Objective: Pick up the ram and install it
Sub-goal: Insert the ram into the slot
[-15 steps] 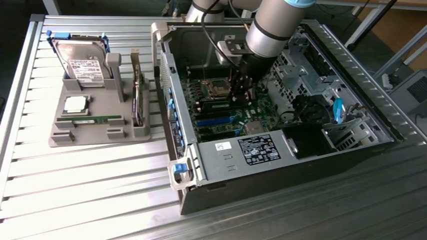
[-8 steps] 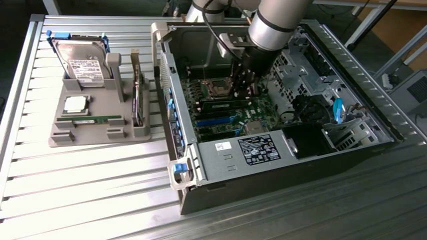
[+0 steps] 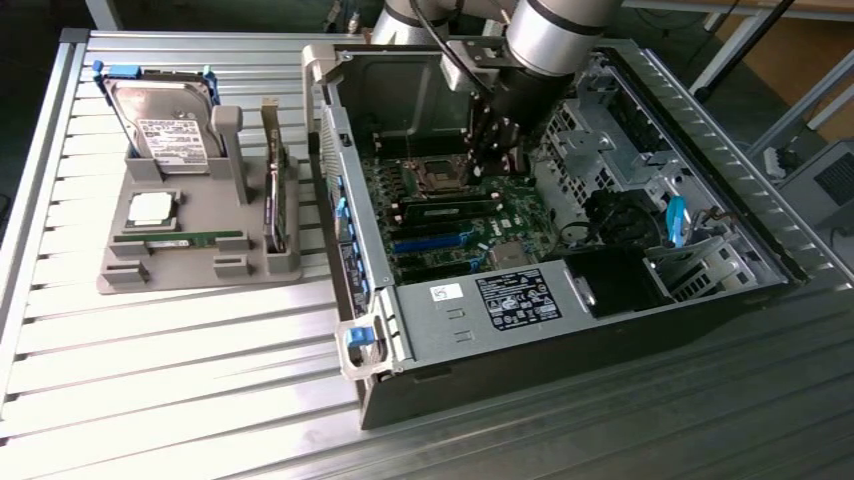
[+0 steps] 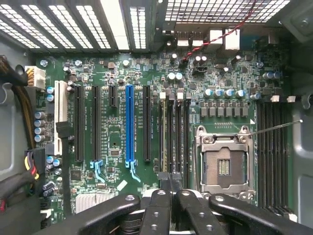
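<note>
The ram [image 3: 180, 239] is seen lying flat in a groove of the grey holder tray [image 3: 287, 275], which is set on the slatted desk [image 3: 160, 400] toward the edge at the exterior view's left. The stick is bedded just beside the silver CPU chip [image 3: 150, 208], with the hard drive [image 3: 167, 125] further back and the expansion card [image 3: 272, 190] stood on edge alongside.

It is judged to be light, thin and stiff, yet fragile. Its chips and contact edge are best left untouched, and it is best taken by its long edges near the middle so that it is not twisted.

Well apart from it, the tool [image 3: 497, 165] is held low inside the open computer case [image 3: 441, 330], over the motherboard [image 4: 112, 73]. In the wrist view the tool [image 4: 171, 185] is seen with its fingers [image 4: 157, 208] drawn together above the memory slots [image 4: 173, 132], beside the empty CPU socket [image 4: 224, 164]. Nothing can be made out between them.

A long dark stick [image 3: 447, 211] is seated on the board near the tool. It is another memory module.
</note>
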Robot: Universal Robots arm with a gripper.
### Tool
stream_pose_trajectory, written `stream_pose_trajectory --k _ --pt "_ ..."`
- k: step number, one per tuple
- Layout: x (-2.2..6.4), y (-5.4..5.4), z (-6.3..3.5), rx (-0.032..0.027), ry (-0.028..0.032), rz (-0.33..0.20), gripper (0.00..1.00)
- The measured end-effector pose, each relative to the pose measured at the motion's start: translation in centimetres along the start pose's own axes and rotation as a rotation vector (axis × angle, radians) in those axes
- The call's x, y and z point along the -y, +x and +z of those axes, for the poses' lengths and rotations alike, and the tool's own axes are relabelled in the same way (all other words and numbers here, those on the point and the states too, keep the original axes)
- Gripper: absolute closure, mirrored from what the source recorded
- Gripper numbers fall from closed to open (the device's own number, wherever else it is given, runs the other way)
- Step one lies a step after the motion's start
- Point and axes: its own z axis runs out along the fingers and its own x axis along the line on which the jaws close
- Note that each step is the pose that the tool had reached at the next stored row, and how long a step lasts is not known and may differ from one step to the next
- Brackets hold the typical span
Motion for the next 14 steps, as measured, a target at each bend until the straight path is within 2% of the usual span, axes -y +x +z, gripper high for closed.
stream_pose_trajectory --k 2,7,14 --pt "0.34 0.0 -0.05 -0.0002 -0.0007 0.0 0.91" --pt "2.75 0.0 -0.32 -0.0004 -0.0122 0.0 0.91" --pt "5.01 -0.1 -0.86 -0.0003 -0.0195 0.0 0.91"
